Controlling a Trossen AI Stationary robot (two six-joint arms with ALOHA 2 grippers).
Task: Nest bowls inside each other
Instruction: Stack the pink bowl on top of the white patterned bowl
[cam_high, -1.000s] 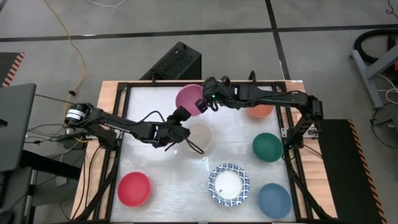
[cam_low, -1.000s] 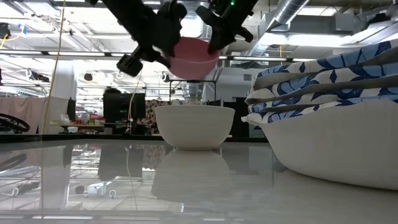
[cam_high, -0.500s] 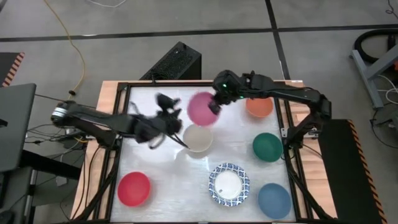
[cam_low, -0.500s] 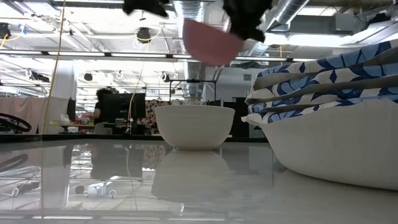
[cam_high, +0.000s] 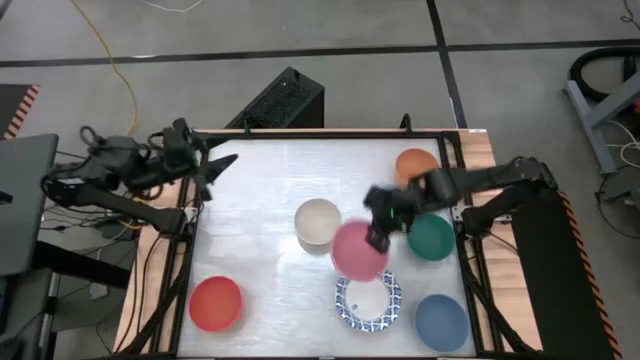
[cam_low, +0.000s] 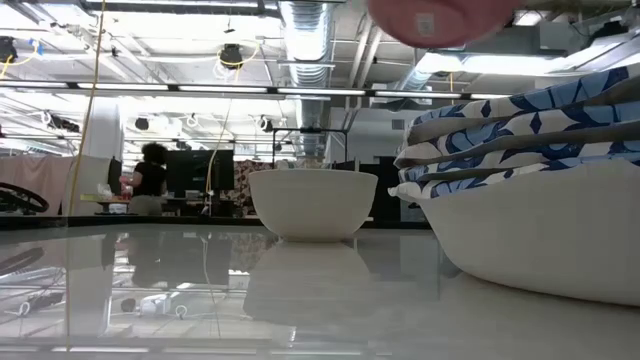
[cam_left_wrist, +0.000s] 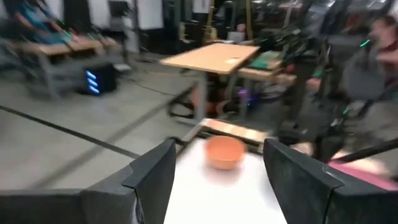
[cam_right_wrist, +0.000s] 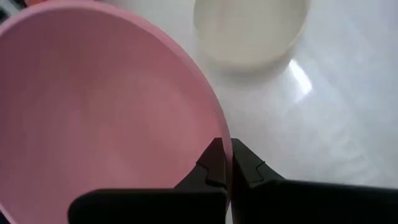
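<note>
A pink bowl (cam_high: 356, 252) hangs in the air between the cream bowl (cam_high: 318, 221) and the stack of blue-patterned white bowls (cam_high: 368, 300), with my right gripper (cam_high: 379, 236) shut on its rim. The cream bowl stands on its foot on the table (cam_low: 313, 203), and the pink bowl (cam_low: 440, 18) shows high above it in the low view. My left gripper (cam_high: 212, 175) is open and holds nothing, up at the table's far left corner; in its wrist view its gripper (cam_left_wrist: 217, 180) looks across at the orange bowl (cam_left_wrist: 224, 151). My right gripper pinches the pink bowl's rim (cam_right_wrist: 219, 127), one finger inside the bowl and one outside. The fingers slant down at it from the table's right side. The bowl is lifted clear of the table, its opening upward.
An orange bowl (cam_high: 415, 164), a teal bowl (cam_high: 433, 238) and a blue bowl (cam_high: 441, 322) stand along the right side, and a red bowl (cam_high: 215, 303) at the near left. The patterned stack (cam_low: 530, 200) fills the low view's right. A black frame (cam_high: 300, 134) rims the table.
My left gripper has let go of the pink bowl, risen, rolled, and drawn back to the table's far left corner. My right gripper has carried the pink bowl from the far side toward the near edge, past the cream bowl, to the far edge of the patterned stack.
</note>
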